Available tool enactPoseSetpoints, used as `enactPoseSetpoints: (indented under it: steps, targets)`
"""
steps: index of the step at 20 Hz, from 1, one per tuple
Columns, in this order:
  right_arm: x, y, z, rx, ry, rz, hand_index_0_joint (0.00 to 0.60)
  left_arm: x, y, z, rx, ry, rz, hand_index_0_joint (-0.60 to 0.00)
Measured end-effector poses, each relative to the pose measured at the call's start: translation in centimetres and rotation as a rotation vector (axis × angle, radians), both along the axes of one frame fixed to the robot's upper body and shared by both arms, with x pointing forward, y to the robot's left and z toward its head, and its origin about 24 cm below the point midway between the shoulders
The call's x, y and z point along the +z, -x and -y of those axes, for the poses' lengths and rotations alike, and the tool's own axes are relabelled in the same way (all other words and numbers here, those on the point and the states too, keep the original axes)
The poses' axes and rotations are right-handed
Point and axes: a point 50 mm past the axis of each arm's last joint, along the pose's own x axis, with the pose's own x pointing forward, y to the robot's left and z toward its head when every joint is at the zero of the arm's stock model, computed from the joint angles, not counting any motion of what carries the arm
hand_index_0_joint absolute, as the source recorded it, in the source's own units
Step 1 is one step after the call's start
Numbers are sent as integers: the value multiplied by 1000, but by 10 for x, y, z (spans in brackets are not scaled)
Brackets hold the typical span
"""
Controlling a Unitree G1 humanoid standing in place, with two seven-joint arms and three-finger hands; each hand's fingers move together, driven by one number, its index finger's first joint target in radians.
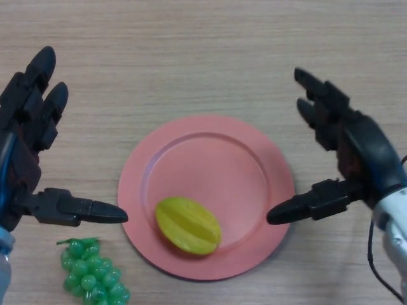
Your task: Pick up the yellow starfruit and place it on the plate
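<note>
The yellow starfruit [188,225] lies on the pink plate [210,152], in its near-left part. My left hand [28,133] hovers at the left edge of the view, open, its thumb pointing toward the plate's left rim without touching it. On the right, my right hand [346,146] is open too, with its thumb tip just over the plate's right rim. Neither hand holds anything.
A bunch of green grapes [92,272] lies on the wooden table [191,57] at the near left, just below my left thumb and beside the plate's rim.
</note>
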Motion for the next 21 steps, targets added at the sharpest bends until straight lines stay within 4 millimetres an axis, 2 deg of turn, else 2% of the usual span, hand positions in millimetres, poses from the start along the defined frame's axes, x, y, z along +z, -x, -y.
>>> enactPoseSetpoints:
  steps: [3, 7, 13, 15, 21]
  targets:
    - [5, 8, 16, -46, 5, 23, 0, -1, -3, 6, -27, 0, -4, 0]
    - [13, 15, 36, -124, 24, 54, 0, -4, -11, 4, -22, 7, -18, 0]
    - [15, 13, 36, -130, 22, 65, 0, 1, -20, -1, 7, -7, 38, 0]
    - [11, 11, 35, -136, 21, 50, 0, 1, -20, -1, 12, -6, 38, 0]
    - [15, 11, 33, -129, 21, 69, 0, 7, -18, 1, 23, -50, 66, 0]
